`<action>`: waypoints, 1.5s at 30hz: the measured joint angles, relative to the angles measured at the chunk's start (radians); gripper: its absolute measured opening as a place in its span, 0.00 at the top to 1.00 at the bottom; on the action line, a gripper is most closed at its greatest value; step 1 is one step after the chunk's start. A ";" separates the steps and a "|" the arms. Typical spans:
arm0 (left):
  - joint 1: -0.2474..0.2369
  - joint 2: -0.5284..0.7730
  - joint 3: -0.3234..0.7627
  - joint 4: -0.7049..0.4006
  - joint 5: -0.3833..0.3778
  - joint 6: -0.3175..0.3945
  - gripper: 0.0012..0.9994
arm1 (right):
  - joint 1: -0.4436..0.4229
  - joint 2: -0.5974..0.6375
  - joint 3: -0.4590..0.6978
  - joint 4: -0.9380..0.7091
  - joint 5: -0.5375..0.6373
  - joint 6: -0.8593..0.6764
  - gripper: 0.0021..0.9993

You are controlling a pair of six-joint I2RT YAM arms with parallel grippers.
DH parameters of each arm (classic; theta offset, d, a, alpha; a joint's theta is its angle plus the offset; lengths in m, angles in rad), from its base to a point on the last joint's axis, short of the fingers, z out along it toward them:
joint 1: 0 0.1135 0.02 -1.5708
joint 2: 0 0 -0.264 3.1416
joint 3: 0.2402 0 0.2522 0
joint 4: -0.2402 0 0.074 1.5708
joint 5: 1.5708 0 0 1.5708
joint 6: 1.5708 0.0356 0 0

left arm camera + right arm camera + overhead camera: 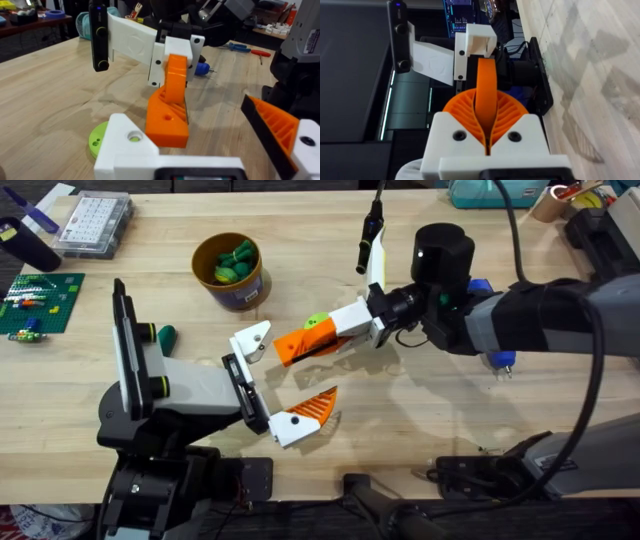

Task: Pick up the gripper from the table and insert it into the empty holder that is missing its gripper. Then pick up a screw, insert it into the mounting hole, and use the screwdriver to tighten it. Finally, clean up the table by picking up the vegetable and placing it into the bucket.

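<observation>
Now the right gripper (352, 323) reaches in from the right over the middle of the table (520, 405), its two orange pads (470, 115) pressed together on the gripper (305, 344), pinching that orange ribbed finger by its edge. In the right wrist view the orange blade stands up between the curved pads, the left gripper's white bracket (479, 44) at the far end. The orange tip points toward the empty holder (251, 340), the bare white bracket on the upper side of the left gripper (268, 385), and lies just beside it; whether the two touch I cannot tell. The left gripper stands spread, its other bracket bearing an orange finger (312, 407) well apart from the bare one. In the left wrist view the held piece hangs tilted over the wood, just past the bare bracket. A lime green round part (316, 321) lies just behind the held finger. The bucket (230, 272) sits farther back on the left with green vegetables (234, 262) inside it.
</observation>
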 joint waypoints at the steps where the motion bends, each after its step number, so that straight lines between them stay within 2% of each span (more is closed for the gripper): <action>1: 0.000 0.000 0.000 -0.002 -0.001 0.000 0.01 | 0.001 0.001 0.000 -0.004 0.000 0.003 0.99; 45: 0.001 0.000 0.000 -0.015 -0.004 0.000 0.01 | 0.001 0.002 0.042 -0.008 0.046 0.069 0.99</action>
